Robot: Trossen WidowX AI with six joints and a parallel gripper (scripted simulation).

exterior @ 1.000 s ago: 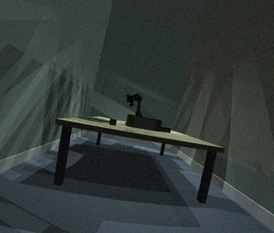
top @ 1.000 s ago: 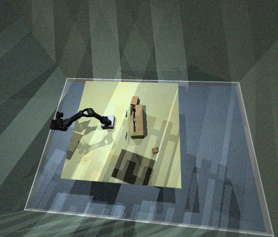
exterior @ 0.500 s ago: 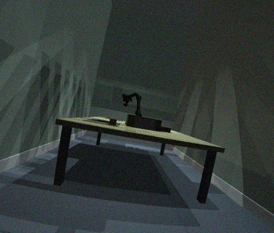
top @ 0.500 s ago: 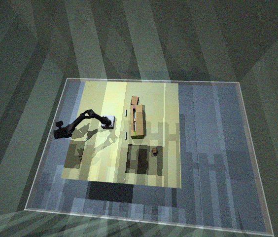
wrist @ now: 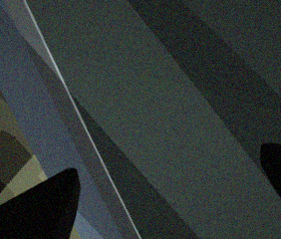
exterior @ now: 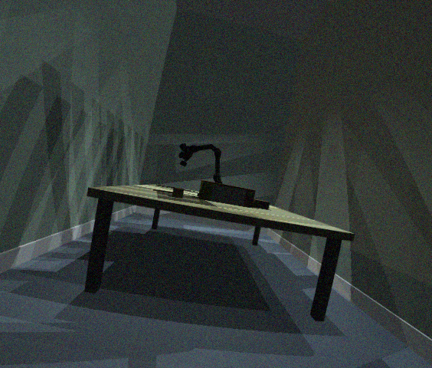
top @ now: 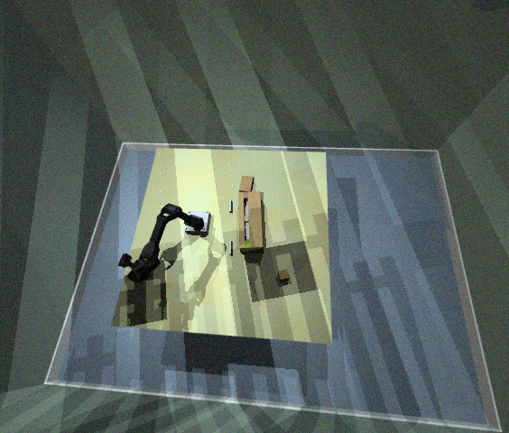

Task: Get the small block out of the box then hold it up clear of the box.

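The box stands upright on the table. Its slotted front faces the arm's base in the top view. A green patch marks one end, and a low brown part adjoins the other. I cannot make out a block on the shelf. A small brown cube sits on the table beyond the green end; I cannot tell whether it is the task's block. My gripper is open and empty, raised high and well away from the box, on the arm's base side.
The arm reaches out from its white base plate. Two short pale strips lie between the base and the box. The table edge runs beyond the cube. The wrist view shows mostly wall and floor.
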